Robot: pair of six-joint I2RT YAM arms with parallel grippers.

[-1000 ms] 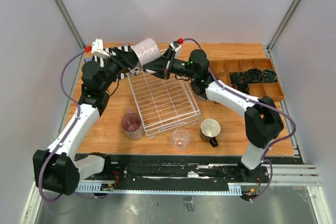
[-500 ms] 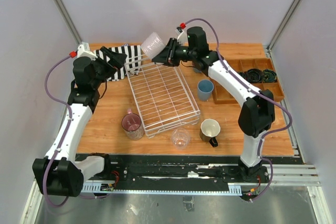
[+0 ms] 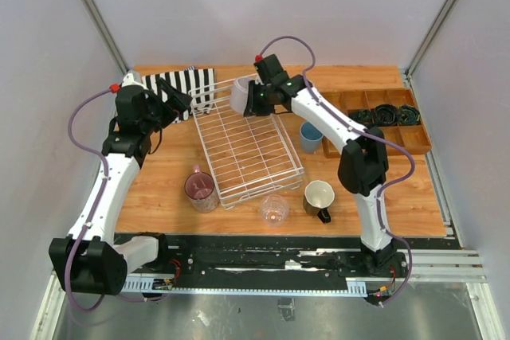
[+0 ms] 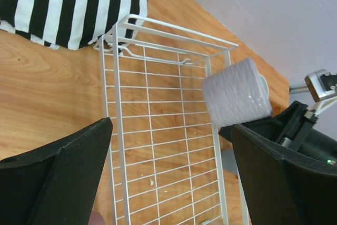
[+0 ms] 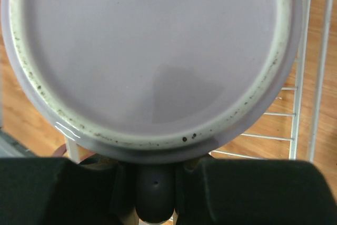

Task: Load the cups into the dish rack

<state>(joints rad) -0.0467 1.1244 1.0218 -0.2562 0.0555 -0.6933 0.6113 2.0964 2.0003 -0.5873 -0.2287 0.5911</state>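
We read this as a robotics lab test cell, not a kitchen. Wood-top table (image 3: pixel 398 189) boxed in by plain grey panels (image 3: pixel 199 13) on metal struts (image 3: pixel 96 13). Left arm (image 3: pixel 103 197) and right arm (image 3: pixel 374 205) bolted to a slotted rail (image 3: pixel 279 264) along the near edge. Exposed purple cabling (image 3: pixel 70 121). Parts tray (image 3: pixel 414 139) at the far right corner.

Base of grey-lilac cup (image 5: pixel 147 51) fills most of frame, pale foot ring flecked with dark specks, right gripper (image 5: pixel 154 175) at bottom centre, black fingers (image 5: pixel 58 188) clamped against cup's lower edge, white dish rack (image 5: pixel 296 77) wires at right edge, wooden table (image 5: pixel 263 140) beneath.
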